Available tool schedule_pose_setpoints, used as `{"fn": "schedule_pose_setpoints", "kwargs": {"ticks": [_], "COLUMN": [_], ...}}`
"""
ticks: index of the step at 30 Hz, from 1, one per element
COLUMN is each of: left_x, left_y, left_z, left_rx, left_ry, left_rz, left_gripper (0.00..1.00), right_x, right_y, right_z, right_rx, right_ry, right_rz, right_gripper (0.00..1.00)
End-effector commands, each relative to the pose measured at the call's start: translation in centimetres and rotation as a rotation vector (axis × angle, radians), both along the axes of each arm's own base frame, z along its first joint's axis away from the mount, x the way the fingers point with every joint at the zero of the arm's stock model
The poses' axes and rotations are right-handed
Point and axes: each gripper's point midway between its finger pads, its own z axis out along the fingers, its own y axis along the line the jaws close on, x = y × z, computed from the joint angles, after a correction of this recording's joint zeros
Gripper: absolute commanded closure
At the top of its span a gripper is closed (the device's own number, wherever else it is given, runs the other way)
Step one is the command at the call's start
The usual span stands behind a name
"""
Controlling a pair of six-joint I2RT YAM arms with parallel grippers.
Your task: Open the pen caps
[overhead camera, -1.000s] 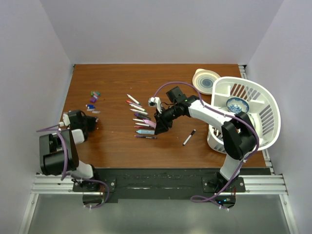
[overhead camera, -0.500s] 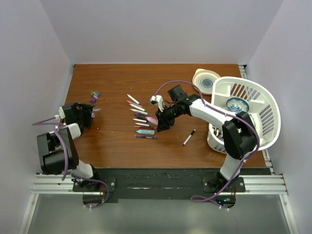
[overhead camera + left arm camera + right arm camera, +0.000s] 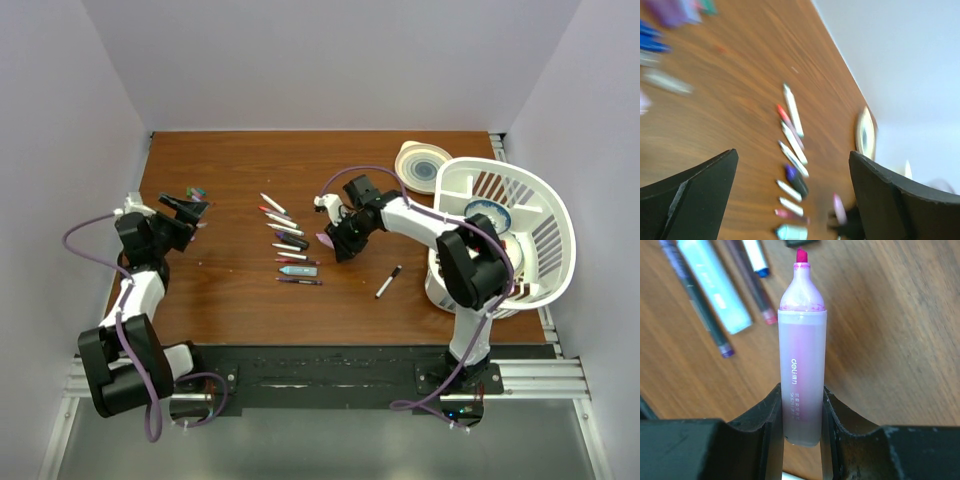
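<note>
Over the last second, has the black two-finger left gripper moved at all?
Yes. The left gripper moved farther out from its base, rising above the loose cluster of small coloured plastic pen caps, which stayed put.

10 pens (image 3: pixel 292 240) lie in 1 row on the tabletop (image 3: pixel 230 295), 1 of them a wide teal highlighter (image 3: pixel 298 270). 1 black pen (image 3: pixel 388 282) lies apart. 1 pink highlighter (image 3: pixel 801 380) is uncapped. The pen caps (image 3: pixel 196 190) form 1 cluster, too blurred and hidden to count. There are 1 white rack (image 3: pixel 545 200), 1 blue-patterned bowl (image 3: pixel 487 214) inside it, 1 round dish (image 3: pixel 423 165), and 2 hands: the left hand (image 3: pixel 190 213) and the right hand (image 3: pixel 338 243).
</note>
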Motion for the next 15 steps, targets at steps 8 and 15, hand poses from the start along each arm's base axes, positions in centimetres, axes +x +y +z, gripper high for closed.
{"fn": "schedule_pose_setpoints", "kwargs": {"ticks": [8, 15], "left_x": [-4.5, -5.3], "left_y": [-7.2, -7.9], "left_z": [5.1, 5.8], "left_rx": [0.244, 0.289], "left_ry": [-0.308, -0.338], "left_rz": [-0.5, -0.528], "left_gripper": [0.0, 0.0], "right_x": [5.7, 8.8], "right_y": [2.6, 3.4], "right_z": [-0.3, -0.7], "right_rx": [-0.067, -0.112], "right_ry": [0.021, 0.018], "right_rz": [-0.025, -0.072], "right_gripper": [0.81, 0.59]}}
